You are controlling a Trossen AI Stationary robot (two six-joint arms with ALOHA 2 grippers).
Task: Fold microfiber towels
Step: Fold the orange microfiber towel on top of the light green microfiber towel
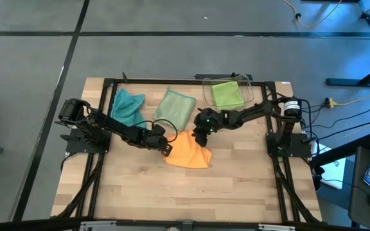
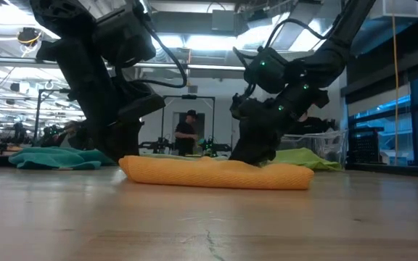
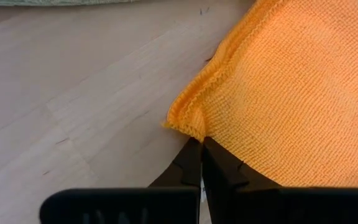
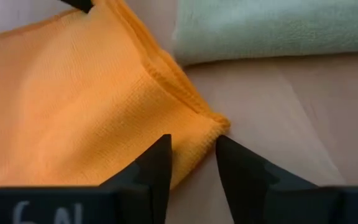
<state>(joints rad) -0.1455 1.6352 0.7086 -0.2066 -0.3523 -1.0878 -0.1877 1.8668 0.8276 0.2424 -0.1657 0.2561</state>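
Observation:
The orange towel (image 1: 188,153) lies folded on the wooden table, mid-table; it also shows in the low view (image 2: 216,172). My left gripper (image 1: 167,149) is at its left corner, shut (image 3: 202,142). My right gripper (image 1: 202,139) is low at the towel's far corner (image 4: 219,124), open (image 4: 192,142), one finger over the cloth and one over bare wood. The teal towel (image 1: 127,106) and the sage towel (image 1: 174,108) lie at the far side. The lime green towel (image 1: 227,94) lies in the clear bin. My left gripper pinches the orange towel's left corner (image 3: 191,127) between its two fingertips, slanting down from the table's left. The corner is bunched at the tips; one layer or several, I cannot tell. The rest of the towel lies on the table. My right gripper's fingers (image 4: 157,155) stand astride the far corner; whether they touch the cloth I cannot tell.
The clear bin (image 1: 252,86) stands at the far right. Black frame rails (image 1: 98,173) run along the table's left and right sides. Bare wood (image 1: 185,192) stretches toward the near edge. A person (image 2: 187,134) stands in the room beyond the table.

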